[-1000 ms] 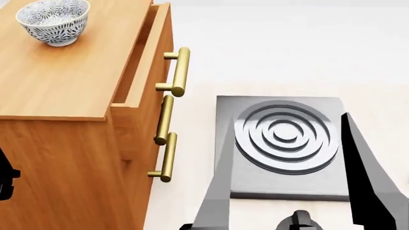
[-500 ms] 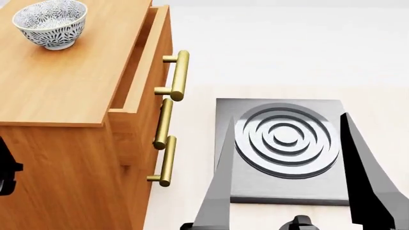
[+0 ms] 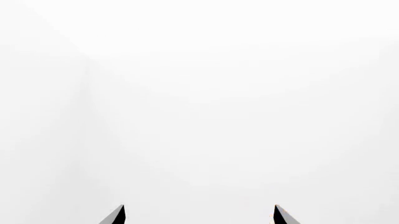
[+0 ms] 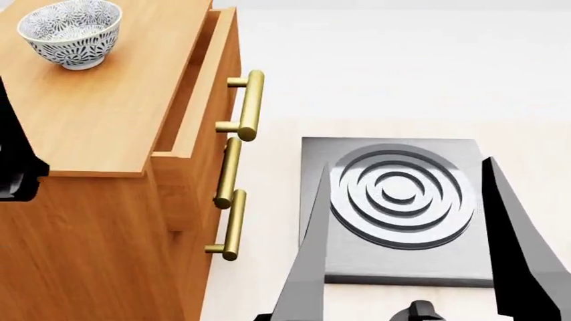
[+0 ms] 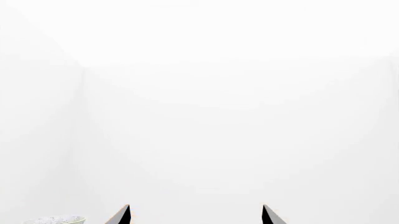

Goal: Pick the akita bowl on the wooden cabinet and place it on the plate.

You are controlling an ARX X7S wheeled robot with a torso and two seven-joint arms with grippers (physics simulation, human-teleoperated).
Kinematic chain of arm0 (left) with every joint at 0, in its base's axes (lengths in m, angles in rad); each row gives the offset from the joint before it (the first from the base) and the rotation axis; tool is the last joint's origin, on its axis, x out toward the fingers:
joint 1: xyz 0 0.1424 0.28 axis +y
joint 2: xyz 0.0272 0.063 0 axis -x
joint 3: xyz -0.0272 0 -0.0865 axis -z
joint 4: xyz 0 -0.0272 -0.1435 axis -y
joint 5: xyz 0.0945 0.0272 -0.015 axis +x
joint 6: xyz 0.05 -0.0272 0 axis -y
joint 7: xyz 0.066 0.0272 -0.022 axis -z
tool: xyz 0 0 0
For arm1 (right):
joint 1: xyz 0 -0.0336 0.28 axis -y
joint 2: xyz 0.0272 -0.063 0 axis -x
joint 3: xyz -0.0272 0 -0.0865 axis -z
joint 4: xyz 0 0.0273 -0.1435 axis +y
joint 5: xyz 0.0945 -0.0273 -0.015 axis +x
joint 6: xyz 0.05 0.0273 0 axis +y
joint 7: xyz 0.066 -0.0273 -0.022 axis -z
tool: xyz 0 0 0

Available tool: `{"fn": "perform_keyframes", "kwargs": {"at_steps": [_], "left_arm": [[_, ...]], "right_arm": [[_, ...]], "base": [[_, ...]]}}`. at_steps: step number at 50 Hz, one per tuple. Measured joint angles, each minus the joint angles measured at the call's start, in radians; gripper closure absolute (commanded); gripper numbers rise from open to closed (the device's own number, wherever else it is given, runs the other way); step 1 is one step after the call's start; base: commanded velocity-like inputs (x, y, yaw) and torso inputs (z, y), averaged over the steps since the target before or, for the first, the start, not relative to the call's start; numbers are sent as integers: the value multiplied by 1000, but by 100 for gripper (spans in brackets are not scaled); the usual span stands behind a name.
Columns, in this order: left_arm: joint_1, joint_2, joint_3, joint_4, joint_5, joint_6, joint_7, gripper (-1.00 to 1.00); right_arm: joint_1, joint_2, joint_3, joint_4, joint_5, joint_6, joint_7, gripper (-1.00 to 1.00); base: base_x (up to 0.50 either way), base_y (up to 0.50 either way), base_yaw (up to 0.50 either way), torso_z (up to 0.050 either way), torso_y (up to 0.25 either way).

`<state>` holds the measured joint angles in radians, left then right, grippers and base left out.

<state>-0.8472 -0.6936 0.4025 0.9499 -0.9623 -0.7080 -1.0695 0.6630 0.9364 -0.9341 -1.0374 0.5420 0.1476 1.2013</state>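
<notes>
Left arm (image 4: 16,160) rose; one akita bowl (image 4: 69,31) atop cabinet (image 4: 98,127).

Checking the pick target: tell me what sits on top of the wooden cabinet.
On the wooden cabinet, the akita bowl stands upright near the far left corner. A dark arm part covers the top's left edge; what lies there is hidden.

Pale floor (image 4: 402,73), blank white walls (image 3: 199,93)

Super bright, flat lighting, crisp render with no blur. Both wrist views are nearly blown out to plain white. In the head view the cabinet (image 4: 107,134) front sits slightly shaded under its top, and the stove (image 4: 397,207) rings carry soft shadows
</notes>
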Motion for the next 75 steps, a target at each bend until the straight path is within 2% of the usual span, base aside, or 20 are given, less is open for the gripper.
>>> {"fn": "perform_keyframes", "kwargs": {"at_steps": [12,30,43,60,75], "left_arm": [[-191,41,28,-110,-148,-54,23,-100],[-452,146,105,-354,-197,-115,212,-100],[-623,232,165,-593,-152,-138,356,-100],[-784,354,259,-973,-10,-89,536,-100],[-972,496,348,-1410,87,-37,791,-100]], "right_arm": [[46,23,-56,-1,1,-27,32,-100],[78,44,-95,5,5,-63,52,-100],[90,56,-106,9,10,-82,58,-100],[104,67,-122,6,7,-95,69,-100],[123,80,-146,0,3,-109,84,-100]], "base": [[0,0,0,0,0],[0,0,0,0,0],[0,0,0,0,0],[0,0,0,0,0],[0,0,0,0,0]]}}
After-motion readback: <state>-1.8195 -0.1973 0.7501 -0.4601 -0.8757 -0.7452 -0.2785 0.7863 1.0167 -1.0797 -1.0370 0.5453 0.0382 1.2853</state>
